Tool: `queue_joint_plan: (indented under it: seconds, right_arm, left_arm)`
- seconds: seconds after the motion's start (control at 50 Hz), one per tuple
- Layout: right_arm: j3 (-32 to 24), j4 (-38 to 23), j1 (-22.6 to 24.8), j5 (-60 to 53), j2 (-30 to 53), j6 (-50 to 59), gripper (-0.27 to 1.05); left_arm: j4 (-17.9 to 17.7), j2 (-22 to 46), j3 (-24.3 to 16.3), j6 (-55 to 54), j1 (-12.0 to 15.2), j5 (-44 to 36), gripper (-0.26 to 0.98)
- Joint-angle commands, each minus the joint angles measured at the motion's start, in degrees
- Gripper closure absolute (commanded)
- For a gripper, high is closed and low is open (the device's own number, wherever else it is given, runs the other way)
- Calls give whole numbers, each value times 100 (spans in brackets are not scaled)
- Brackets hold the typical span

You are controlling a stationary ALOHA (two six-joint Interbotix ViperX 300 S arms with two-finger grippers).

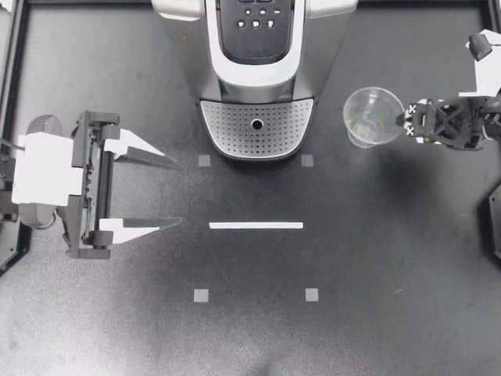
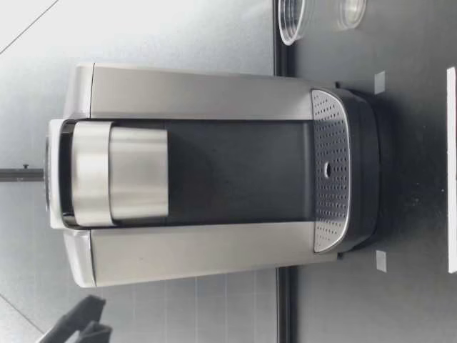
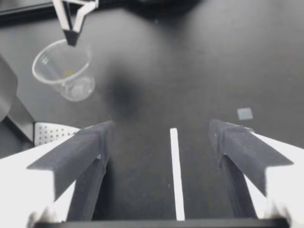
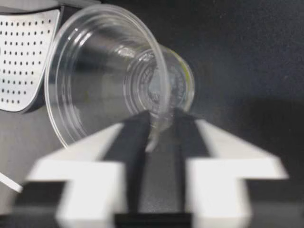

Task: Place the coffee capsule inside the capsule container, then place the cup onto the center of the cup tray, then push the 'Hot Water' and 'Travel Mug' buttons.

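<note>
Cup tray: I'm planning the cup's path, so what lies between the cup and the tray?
Only bare table, in the top view: nothing stands between the cup, whose rim my right gripper is still closing on, and the cup tray.

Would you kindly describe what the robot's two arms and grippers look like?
My left gripper has a black boxy frame with a cross rail, a white wrist block, and white wedge-shaped mounts tapering into dark, pointed fingers. My right gripper has a black, truss-like body with small white fittings and a white bracket behind it; its fingers are white outside with black inner strips.
</note>
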Motion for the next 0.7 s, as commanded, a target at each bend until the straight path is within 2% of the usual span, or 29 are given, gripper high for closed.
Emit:
queue_joint_plan:
  seconds: [0.0,0.08,0.16,0.44,0.68]
  right_arm:
    - [-123,-26,-35,0,-70,-18,62]
    - [-132,-18,-35,9,-114,-9,73]
    - [-132,-18,-35,9,-176,18,78]
    - [-237,105,396,-97,-387,334,78]
    - [-686,105,905,-615,35,686,78]
  left_arm:
    - [0,-35,-70,0,26,-35,-2]
    - [0,-44,-70,0,26,-26,-2]
    - [0,-44,-70,0,26,-26,-2]
    - [0,-44,-70,0,26,-35,-2]
    - [0,-44,-70,0,26,-35,-2]
